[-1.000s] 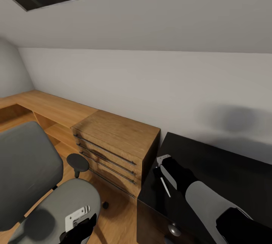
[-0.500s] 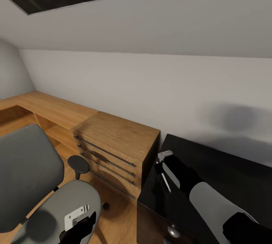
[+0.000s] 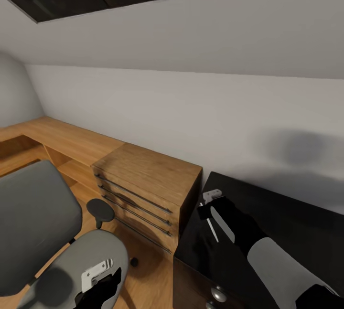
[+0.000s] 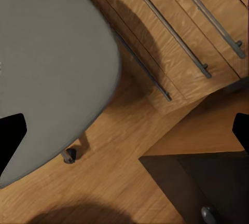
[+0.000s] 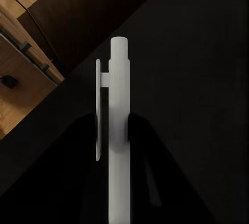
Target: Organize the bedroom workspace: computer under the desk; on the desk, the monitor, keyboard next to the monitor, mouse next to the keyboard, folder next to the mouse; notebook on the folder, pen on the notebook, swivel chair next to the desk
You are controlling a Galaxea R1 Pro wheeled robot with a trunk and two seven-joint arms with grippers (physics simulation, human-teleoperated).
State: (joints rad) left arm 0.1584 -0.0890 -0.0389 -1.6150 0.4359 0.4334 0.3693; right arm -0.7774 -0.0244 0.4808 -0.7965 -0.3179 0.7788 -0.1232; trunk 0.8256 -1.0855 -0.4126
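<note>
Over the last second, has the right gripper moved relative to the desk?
Yes. The right gripper, holding the pen, has crept across the desk toward the wall.

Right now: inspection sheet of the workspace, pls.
Surface: black desk, the part in view bare.
Job's things: white pen held in the right gripper over the desk; grey chair on the wood floor beside the drawers, seat bare.
Clutter: nothing seen.
Grippers: right shut on the pen; left gripper over the chair seat, jaws wide apart, holding nothing.
Cables: nothing seen.
Surroundings: oak drawers against the desk's end, oak shelf along a white wall.
</note>
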